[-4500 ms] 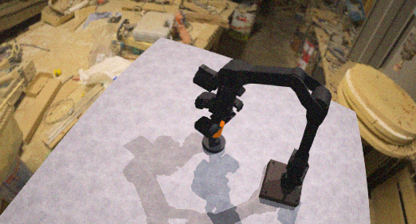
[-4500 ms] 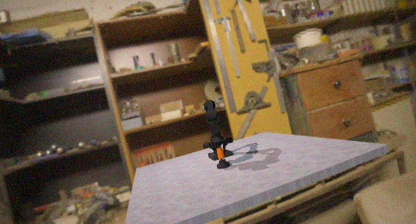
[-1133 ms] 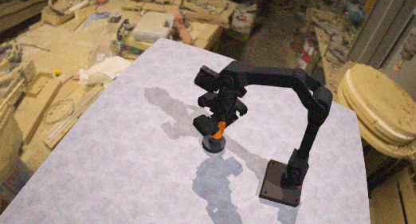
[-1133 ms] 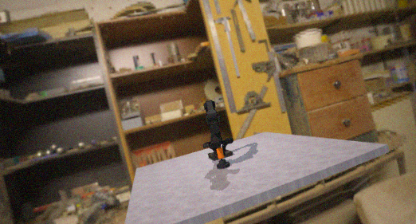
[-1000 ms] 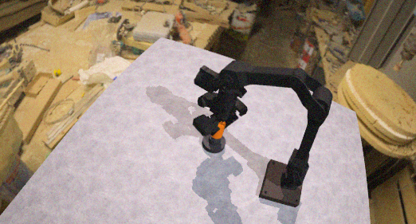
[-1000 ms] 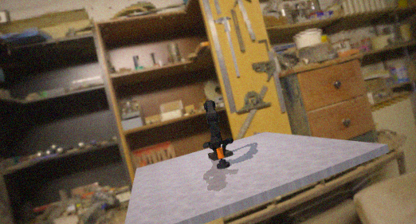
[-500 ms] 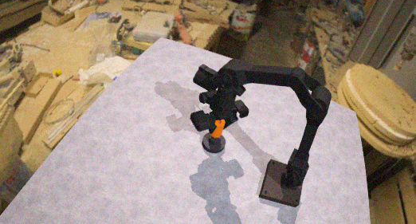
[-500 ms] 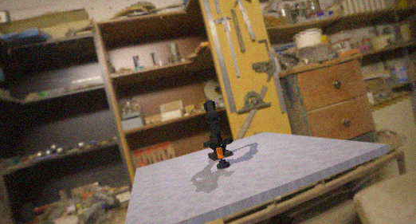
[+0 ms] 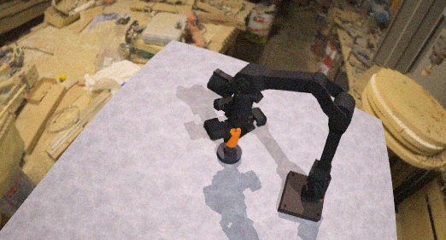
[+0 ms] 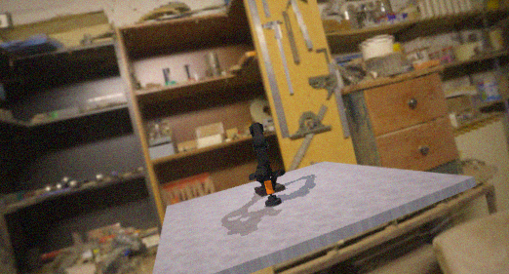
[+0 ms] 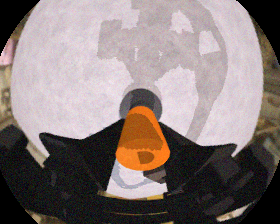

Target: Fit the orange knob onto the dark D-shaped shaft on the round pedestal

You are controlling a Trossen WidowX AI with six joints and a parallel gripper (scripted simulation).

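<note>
The orange knob (image 9: 233, 139) (image 10: 269, 187) (image 11: 140, 129) is between the fingers of my gripper (image 9: 234, 135) (image 10: 268, 183) (image 11: 140, 123), which is shut on it. The knob tilts slightly in the top view. Its lower end is at the top of the dark shaft (image 9: 231, 152) (image 11: 140, 96), and part of the shaft shows below it. Whether the two touch or the shaft has entered the hole, I cannot tell. The round dark pedestal (image 9: 221, 158) (image 10: 274, 202) (image 11: 123, 107) stands on the table. The flat sides of hole and shaft are hidden.
The pale table top (image 9: 141, 160) (image 10: 341, 197) carries the pedestal and the arm's brown base plate (image 9: 294, 195), which is to the right of the pedestal in the top view. The arm arches over from there. Workshop benches and shelves lie beyond the table edges.
</note>
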